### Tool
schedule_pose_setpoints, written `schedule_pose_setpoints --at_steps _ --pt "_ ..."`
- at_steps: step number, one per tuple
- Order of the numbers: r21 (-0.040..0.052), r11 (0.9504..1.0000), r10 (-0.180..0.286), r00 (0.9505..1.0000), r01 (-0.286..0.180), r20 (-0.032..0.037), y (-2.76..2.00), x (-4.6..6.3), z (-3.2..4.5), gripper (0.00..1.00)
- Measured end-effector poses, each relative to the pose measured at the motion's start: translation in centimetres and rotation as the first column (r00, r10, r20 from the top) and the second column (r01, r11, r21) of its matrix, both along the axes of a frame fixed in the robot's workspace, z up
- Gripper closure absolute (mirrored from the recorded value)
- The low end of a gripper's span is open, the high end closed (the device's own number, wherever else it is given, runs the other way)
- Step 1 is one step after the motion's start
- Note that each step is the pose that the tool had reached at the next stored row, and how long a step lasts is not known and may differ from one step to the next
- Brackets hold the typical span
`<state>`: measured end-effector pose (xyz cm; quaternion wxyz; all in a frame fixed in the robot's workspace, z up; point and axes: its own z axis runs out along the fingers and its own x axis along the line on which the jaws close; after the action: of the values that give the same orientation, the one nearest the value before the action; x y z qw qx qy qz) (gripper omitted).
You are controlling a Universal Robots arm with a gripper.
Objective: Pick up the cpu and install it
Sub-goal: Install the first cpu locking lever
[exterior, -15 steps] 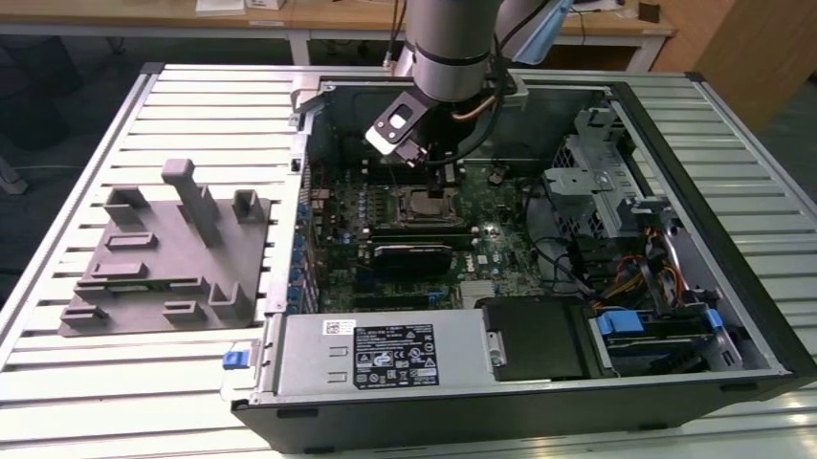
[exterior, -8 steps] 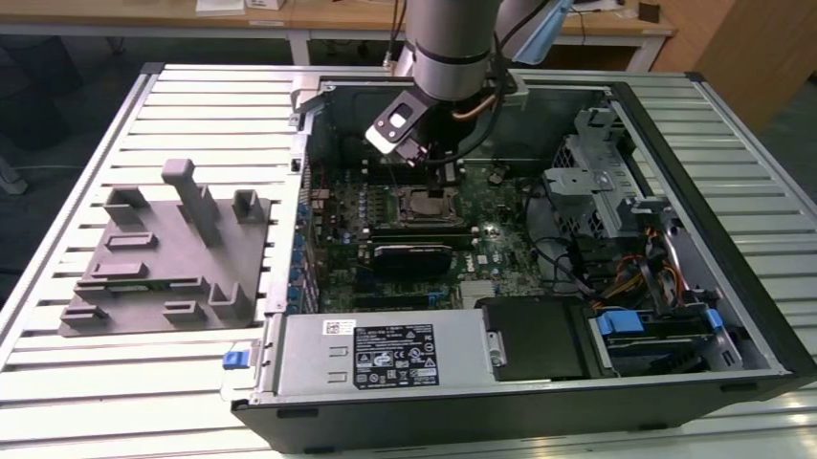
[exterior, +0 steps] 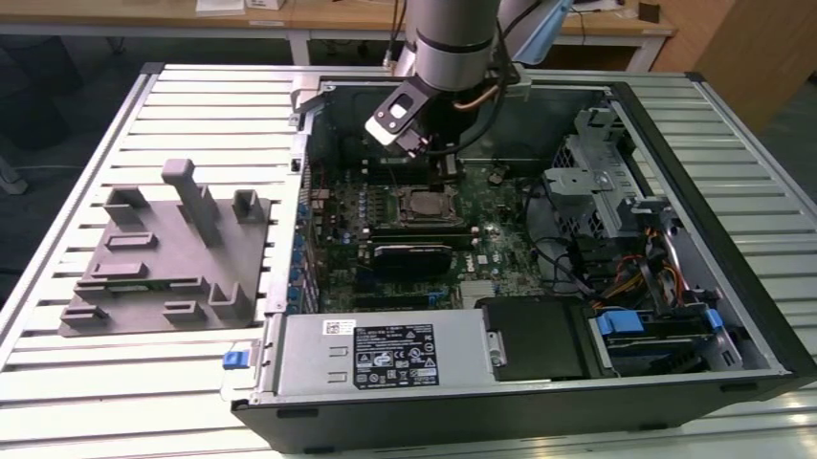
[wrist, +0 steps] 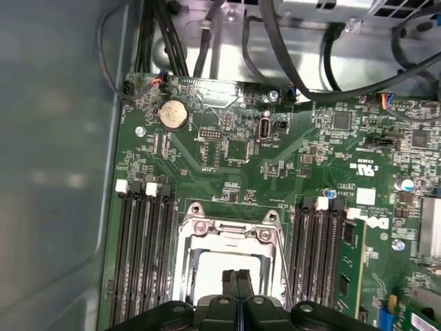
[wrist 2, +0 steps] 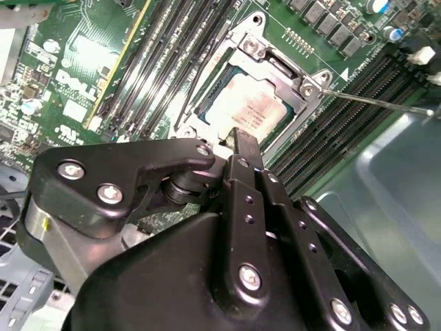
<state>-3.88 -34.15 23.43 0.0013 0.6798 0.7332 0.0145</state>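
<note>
1. The end effector hangs inside the open computer case. Its two dark fingers are pressed together with nothing between them.
2. The cpu lies flat in its socket, right under the tips. In the second wrist view the closed fingers stand just in front of its pale silver top. Whether they touch it cannot be told.
3. In the first wrist view the same tips sit over the near edge of the chip's pale face.
4. A bright metal frame surrounds the cpu on all sides, with screws at its corners.
5. A thin metal lever juts out from one corner of the frame, over the neighbouring slots.
6. Rows of dark memory slots run along both sides of the socket.
7. All of this sits on the green motherboard. It also carries a round coin battery farther from the socket, and black cables loop past its far edge.
8. In the exterior view the arm reaches down into the case from above, over the socket.
9. A silver power supply fills the case's near side.
10. A grey moulded tray rests on the slatted bench, to the exterior view's left of the case and well apart from the cpu.
</note>
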Motion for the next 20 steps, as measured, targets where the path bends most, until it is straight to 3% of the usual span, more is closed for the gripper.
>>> schedule_pose_setpoints --at_steps 7,11,16,20 --pt "-0.0001 1.0000 0.000 1.0000 0.000 0.0000 0.00 0.0 1.91 0.89" --pt "0.0000 1.0000 0.000 1.0000 0.000 0.0000 0.00 0.0 2.49 0.89" --pt "0.0001 0.9999 0.011 0.9999 -0.011 0.0001 0.00 0.0 2.63 0.89" --pt "0.0000 0.9979 0.065 0.9979 -0.065 0.0000 0.00 0.0 2.63 0.89"
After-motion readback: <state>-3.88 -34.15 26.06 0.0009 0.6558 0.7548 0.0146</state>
